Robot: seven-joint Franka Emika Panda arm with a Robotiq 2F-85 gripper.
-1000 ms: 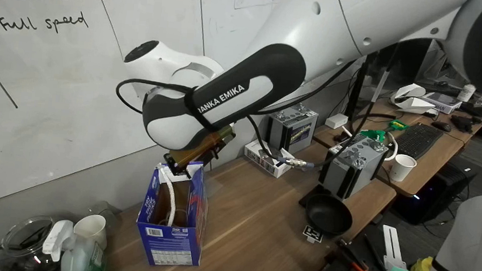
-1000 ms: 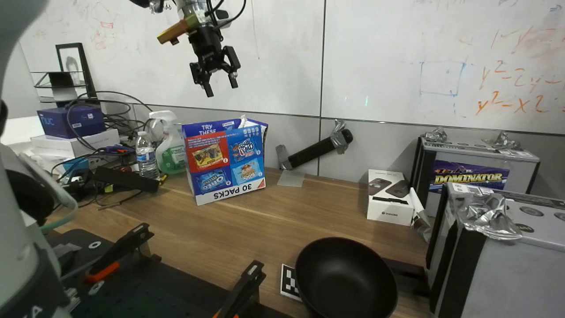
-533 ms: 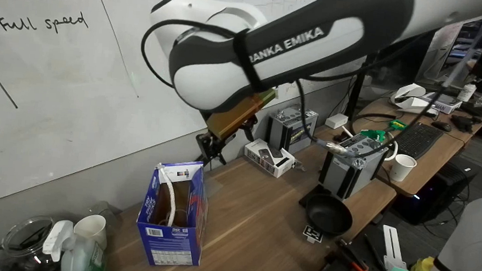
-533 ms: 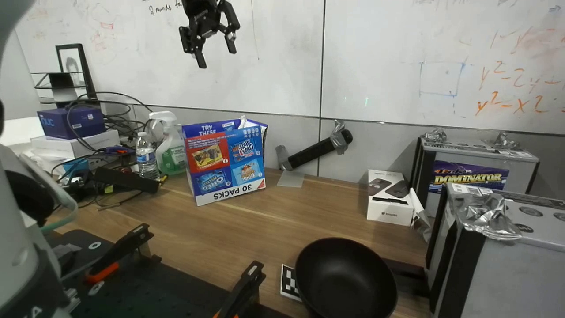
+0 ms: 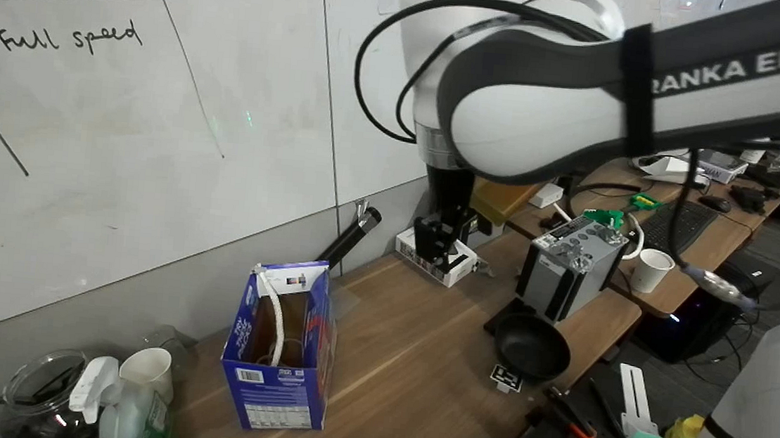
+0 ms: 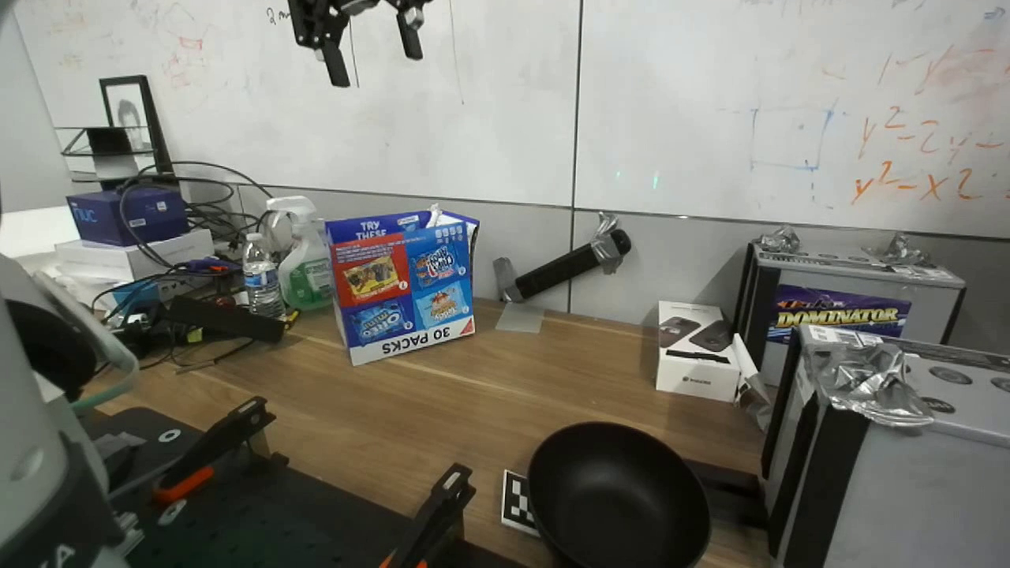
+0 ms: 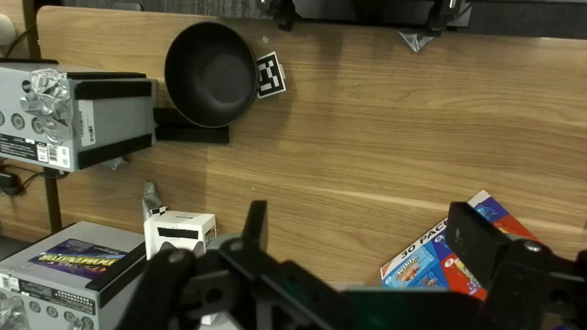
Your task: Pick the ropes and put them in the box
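Note:
A white rope (image 5: 277, 322) lies inside the open blue snack box (image 5: 279, 400), with one end over the box's rim. Its end also shows as a small white tip (image 6: 435, 213) at the top of the box (image 6: 402, 296). A thin string loop seems to lie at the box's bottom. My gripper (image 6: 375, 66) hangs high above the table, away from the box, its fingers apart with nothing between them. In the wrist view the gripper (image 7: 359, 211) is wide open over bare wood, and the box (image 7: 415, 268) is partly hidden behind a finger.
A black pan (image 6: 619, 497) sits at the table's front beside a marker card (image 6: 517, 505). A white phone box (image 6: 697, 355) and grey batteries (image 6: 884, 465) stand at one end. A spray bottle (image 6: 306, 260) and cables are behind the snack box. A whiteboard wall backs the table.
My gripper has risen and moved away from the box, towards the phone box in an exterior view. It stays open. The box and the rope have not moved.

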